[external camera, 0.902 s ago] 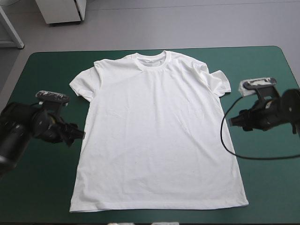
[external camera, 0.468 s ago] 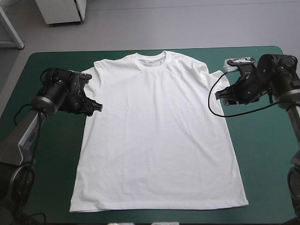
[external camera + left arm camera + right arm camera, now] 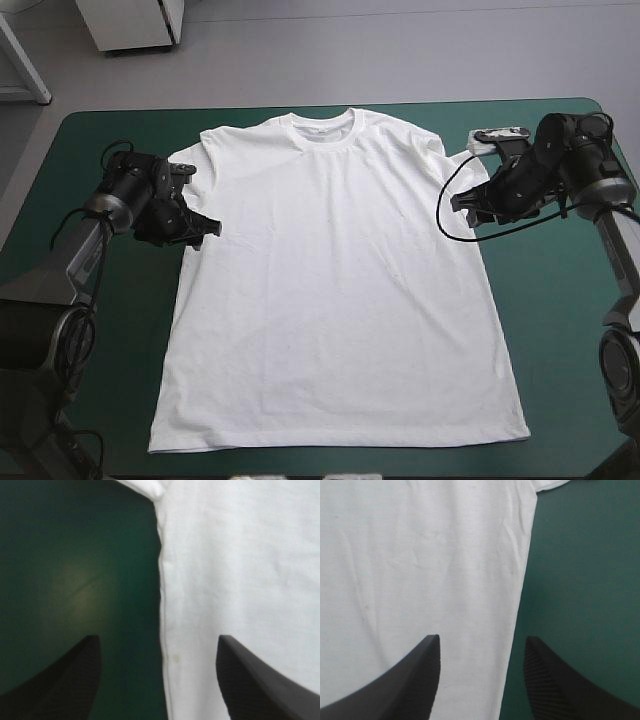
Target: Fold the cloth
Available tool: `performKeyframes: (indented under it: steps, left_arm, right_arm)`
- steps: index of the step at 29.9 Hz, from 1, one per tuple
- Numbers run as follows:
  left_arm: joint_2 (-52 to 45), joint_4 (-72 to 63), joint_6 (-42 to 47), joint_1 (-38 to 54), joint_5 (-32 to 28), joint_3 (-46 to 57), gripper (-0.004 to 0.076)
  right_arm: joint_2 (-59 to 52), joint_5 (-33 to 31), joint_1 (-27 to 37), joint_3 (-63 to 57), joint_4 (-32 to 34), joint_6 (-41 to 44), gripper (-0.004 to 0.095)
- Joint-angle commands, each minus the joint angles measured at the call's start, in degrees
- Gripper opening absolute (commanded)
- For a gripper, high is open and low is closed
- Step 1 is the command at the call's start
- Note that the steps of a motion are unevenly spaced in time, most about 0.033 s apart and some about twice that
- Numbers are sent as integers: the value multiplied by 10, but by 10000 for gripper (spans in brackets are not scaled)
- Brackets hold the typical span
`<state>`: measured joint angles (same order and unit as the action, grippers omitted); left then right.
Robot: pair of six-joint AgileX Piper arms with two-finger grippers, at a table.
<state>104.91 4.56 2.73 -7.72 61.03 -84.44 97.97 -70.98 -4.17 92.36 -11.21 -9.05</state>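
T-shirt point(image 3: 330, 290) lies flat mid-frame on the teal-green cover point(image 3: 560, 350). Left gripper point(image 3: 207, 230) and right gripper point(image 3: 458, 202), both spread wide, straddle its side seams. Pinching only one layer risks a skewed fold.

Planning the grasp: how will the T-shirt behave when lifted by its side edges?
Probably floppy: the T-shirt lies flat with soft wrinkles, so it should sag. Likely light: its edge, seen inside the open left gripper, looks thin.

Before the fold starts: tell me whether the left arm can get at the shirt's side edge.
Probably yes: the left tool stands open astride the side edge of the shirt, nothing in the way.
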Motion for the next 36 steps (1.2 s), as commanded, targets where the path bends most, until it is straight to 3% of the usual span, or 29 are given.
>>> performKeyframes:
  steps: [1,8,11,18,23,29,36]
  left_arm:
    - [-4,-20,-7,0,-18,-18,475]
    - [32,-23,-7,0,-20,-18,433]
    - [41,-39,-11,0,-21,-18,335]
    - [73,-69,-27,0,-13,-18,-8]
    - [79,-96,-43,0,-10,-18,-8]
    - [77,-114,-62,0,-2,-18,-9]
    - [70,-153,-86,0,-2,-18,-9]
  right_arm:
    - [-20,11,3,20,-10,-9,482]
    - [-19,11,4,20,-10,-14,482]
    - [-19,13,4,20,-10,-14,482]
    - [-18,14,4,20,-2,-17,482]
    - [1,39,4,24,4,-17,482]
    - [61,22,4,55,44,-12,534]
    - [115,15,3,98,38,-5,573]
